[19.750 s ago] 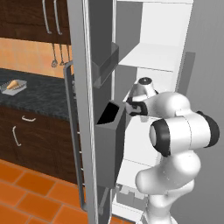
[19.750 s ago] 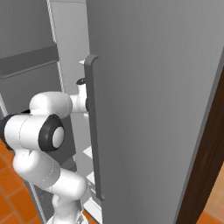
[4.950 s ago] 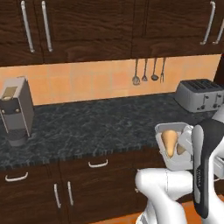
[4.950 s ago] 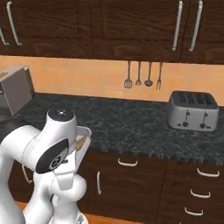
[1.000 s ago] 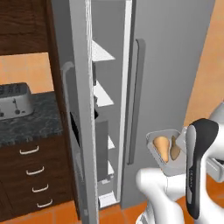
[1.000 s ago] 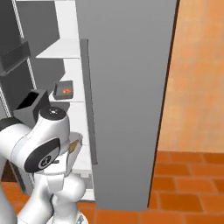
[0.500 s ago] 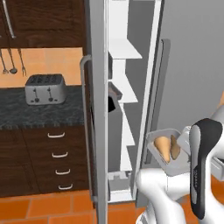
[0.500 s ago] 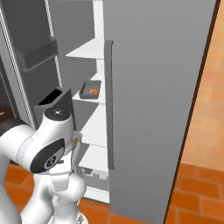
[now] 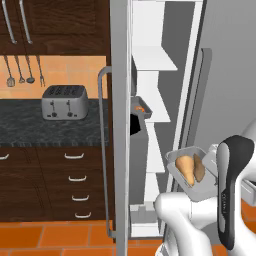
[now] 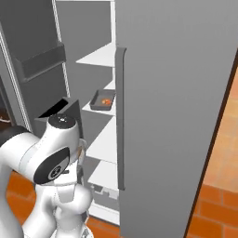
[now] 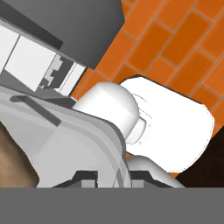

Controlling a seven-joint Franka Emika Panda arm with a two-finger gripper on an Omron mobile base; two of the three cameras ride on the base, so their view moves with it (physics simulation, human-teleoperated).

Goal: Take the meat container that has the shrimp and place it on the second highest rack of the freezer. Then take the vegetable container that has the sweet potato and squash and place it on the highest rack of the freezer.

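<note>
The vegetable container (image 9: 191, 168), a grey tray holding a tan squash and a brown sweet potato, hangs low in front of the open freezer, beside my arm. In the hand view its grey rim (image 11: 74, 131) runs down between the fingertips (image 11: 87, 176), and my gripper (image 11: 113, 177) is shut on that rim. The shrimp container (image 9: 140, 107) (image 10: 103, 100) rests on the second highest rack (image 10: 95, 110). Above it the highest rack (image 9: 156, 59) (image 10: 100, 56) is bare.
The open freezer door (image 9: 119, 125) with its long handle stands left of the compartment, its door bins (image 10: 42, 60) facing in. The shut fridge door (image 10: 167, 102) is on the right. A toaster (image 9: 62, 100) sits on the dark counter, with orange tiled floor (image 11: 175, 39) below.
The whole picture has shifted as the base moved, so the freezer compartment now sits in the middle. The vegetable container stays held in the gripper. The shrimp container has not moved on its rack.
</note>
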